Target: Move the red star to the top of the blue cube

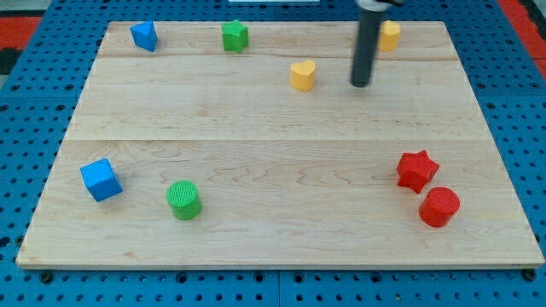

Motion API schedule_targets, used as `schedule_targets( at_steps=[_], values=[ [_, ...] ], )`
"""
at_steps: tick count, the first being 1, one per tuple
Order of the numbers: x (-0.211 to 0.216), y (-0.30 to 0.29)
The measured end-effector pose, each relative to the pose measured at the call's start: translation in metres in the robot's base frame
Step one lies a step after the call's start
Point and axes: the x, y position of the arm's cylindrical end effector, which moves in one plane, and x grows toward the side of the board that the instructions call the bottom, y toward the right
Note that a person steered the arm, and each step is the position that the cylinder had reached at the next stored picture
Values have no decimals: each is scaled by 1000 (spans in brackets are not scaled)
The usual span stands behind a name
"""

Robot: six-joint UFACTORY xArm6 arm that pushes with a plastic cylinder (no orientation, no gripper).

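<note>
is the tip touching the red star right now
No, my tip stands near the view's top beside the yellow heart, far from the red star at lower right.

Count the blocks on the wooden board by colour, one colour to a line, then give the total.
Blue: 2, the blue cube and a blue block
Green: 2, the green star and green cylinder
Yellow: 2, the yellow heart and a yellow block
Red: 2, the red star and red cylinder
Total: 8
</note>
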Motion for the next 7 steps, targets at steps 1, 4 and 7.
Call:
schedule_targets(
  at_steps=[1,4,7],
  values=[
    [71,82],
    [157,-8],
    [179,-72]
  ],
)
